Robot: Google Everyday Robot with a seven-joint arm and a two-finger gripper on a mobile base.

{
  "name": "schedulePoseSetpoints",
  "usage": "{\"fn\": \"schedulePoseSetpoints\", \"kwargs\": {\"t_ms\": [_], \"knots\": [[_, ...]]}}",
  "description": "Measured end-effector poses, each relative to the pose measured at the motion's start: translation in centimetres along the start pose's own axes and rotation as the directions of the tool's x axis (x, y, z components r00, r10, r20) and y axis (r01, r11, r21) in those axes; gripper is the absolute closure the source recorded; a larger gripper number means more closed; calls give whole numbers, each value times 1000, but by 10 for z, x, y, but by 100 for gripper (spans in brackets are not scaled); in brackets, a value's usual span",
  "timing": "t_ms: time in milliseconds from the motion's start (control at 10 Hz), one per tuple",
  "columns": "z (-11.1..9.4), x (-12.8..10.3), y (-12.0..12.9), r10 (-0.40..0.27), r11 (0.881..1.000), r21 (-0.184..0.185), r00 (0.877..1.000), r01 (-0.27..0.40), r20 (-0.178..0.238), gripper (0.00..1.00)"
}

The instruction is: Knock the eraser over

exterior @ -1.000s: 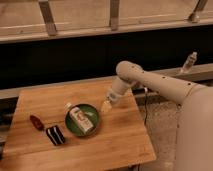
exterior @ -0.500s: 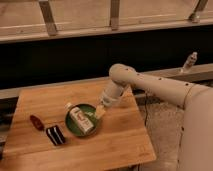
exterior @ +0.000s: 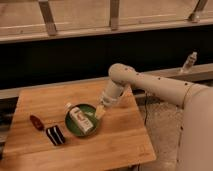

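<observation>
The eraser, a small black block with a white stripe, lies on the wooden table at the front left. My gripper hangs at the end of the white arm, over the right rim of the green plate, well to the right of the eraser. A white-and-brown labelled bottle lies on the plate, between the gripper and the eraser.
A small dark red oval item lies left of the eraser near the table's left edge. A dark wall and a ledge run behind the table. A small bottle stands on the ledge at the right.
The arm has swung slightly left, keeping the gripper near the right rim of the green plate. The eraser, bottle and red item have not moved.
</observation>
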Motion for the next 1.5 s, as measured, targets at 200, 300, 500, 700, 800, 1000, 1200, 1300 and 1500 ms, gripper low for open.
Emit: {"fn": "schedulePoseSetpoints", "kwargs": {"t_ms": [200,300,500,700,800,1000,1200,1300,1500], "knots": [[14,-15,19,-55,998,-9,997,54,-52,100],[29,-23,40,-91,996,-19,992,89,-89,100],[57,-36,79,-147,989,-46,979,142,-141,100],[91,-46,112,-203,977,-98,961,187,-189,100],[105,-49,117,-219,972,-127,954,196,-204,100],[139,-52,116,-245,959,-205,940,199,-236,100],[163,-65,105,-271,944,-260,926,202,-262,100],[171,-78,102,-290,937,-276,918,215,-270,100],[166,-96,102,-316,932,-270,910,244,-268,100]]}}
